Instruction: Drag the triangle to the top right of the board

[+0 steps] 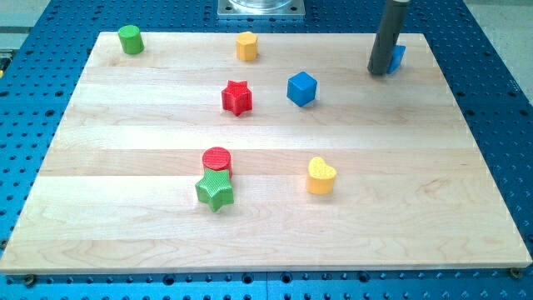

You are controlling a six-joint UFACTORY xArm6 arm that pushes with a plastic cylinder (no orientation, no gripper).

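A blue block (398, 57), likely the triangle, lies near the board's top right corner, mostly hidden behind my rod. My tip (379, 72) rests on the board touching the block's left side. A blue cube (301, 88) sits left of it and lower, toward the board's middle.
A green cylinder (130, 39) stands at top left and a yellow hexagon (246, 46) at top centre. A red star (237, 97) lies left of the cube. A red cylinder (217, 160) touches a green star (215, 191) below it. A yellow heart (321, 176) lies at lower centre right. The wooden board (416, 208) sits on a blue perforated table.
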